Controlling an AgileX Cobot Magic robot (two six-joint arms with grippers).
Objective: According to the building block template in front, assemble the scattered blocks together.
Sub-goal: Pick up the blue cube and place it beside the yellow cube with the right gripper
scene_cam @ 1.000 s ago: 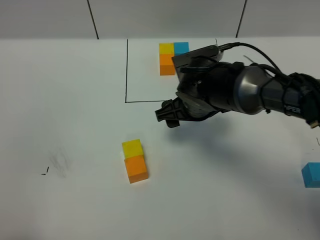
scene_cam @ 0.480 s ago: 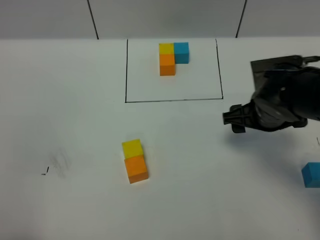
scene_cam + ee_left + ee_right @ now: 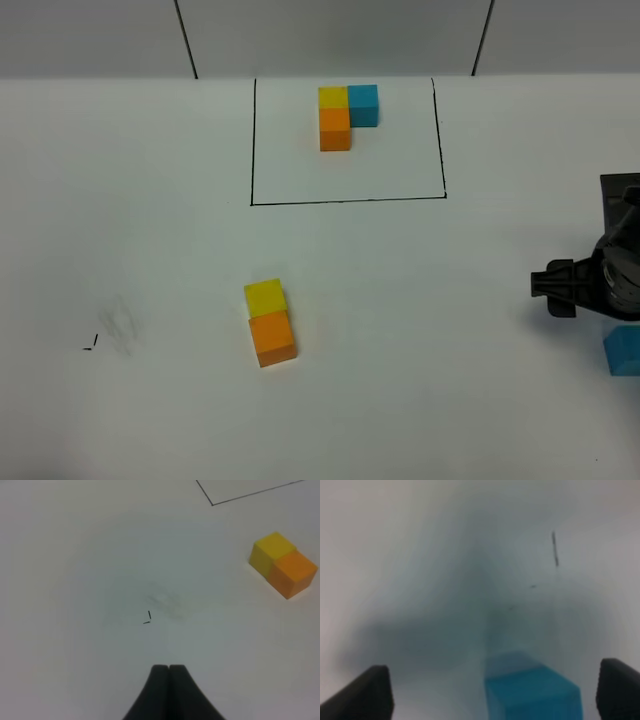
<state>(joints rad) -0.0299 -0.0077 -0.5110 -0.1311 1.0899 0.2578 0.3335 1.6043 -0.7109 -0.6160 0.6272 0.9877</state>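
The building block template (image 3: 344,112) is an L of yellow, blue and orange cubes inside a drawn black rectangle at the back. Of the scattered blocks, the yellow one (image 3: 265,297) and the orange one (image 3: 272,338) lie touching on the front left of the table, also seen in the left wrist view (image 3: 283,564). The sky blue one (image 3: 624,350) sits at the right edge. My right gripper (image 3: 598,288) hovers just above and behind it, open; in its wrist view the blue block (image 3: 534,695) lies low between the spread fingers (image 3: 370,692). My left gripper (image 3: 168,672) is shut and empty.
A small black pen mark (image 3: 90,345) and a faint smudge (image 3: 122,322) lie on the white table (image 3: 430,400) at the left. Two dark seams run up the back wall (image 3: 186,40).
The right arm has swung from beside the template rectangle across to the table's right edge, ending over the sky blue block. The blocks have not moved.
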